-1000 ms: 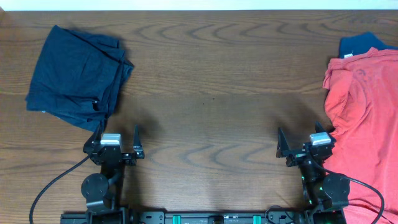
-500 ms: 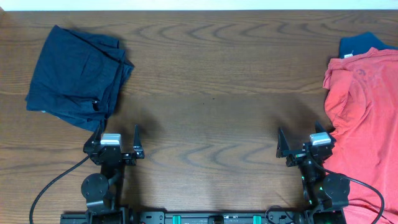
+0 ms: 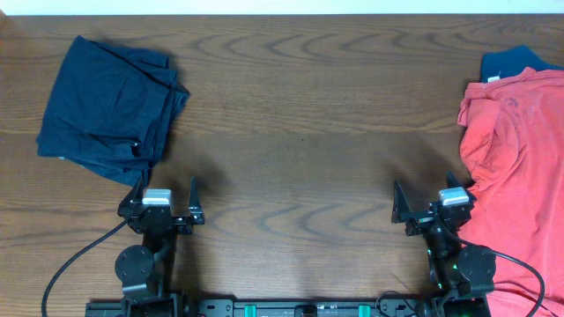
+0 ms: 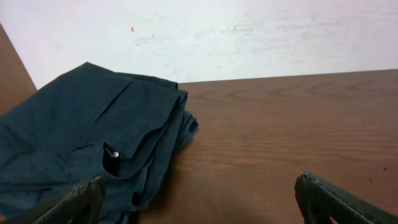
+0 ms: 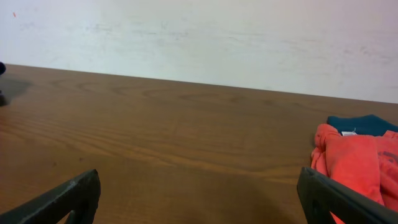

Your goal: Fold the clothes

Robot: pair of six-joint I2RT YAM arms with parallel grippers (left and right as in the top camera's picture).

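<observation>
T-shirt in coral red lies spread just right of the right gripper, its long axis running forward past it, so that arm is nearer. Navy garment sits ahead and left of the left gripper. Both grippers stand released, jaws wide apart, holding nothing.

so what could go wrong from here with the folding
1. The coral-red T-shirt lies bunched and runs out of the overhead view, so the open right gripper may pinch several layers.
2. It overlaps the blue garment, which could get dragged along.
3. The folded navy garment sits just ahead of the open left gripper; a careless sweep might undo it.
</observation>
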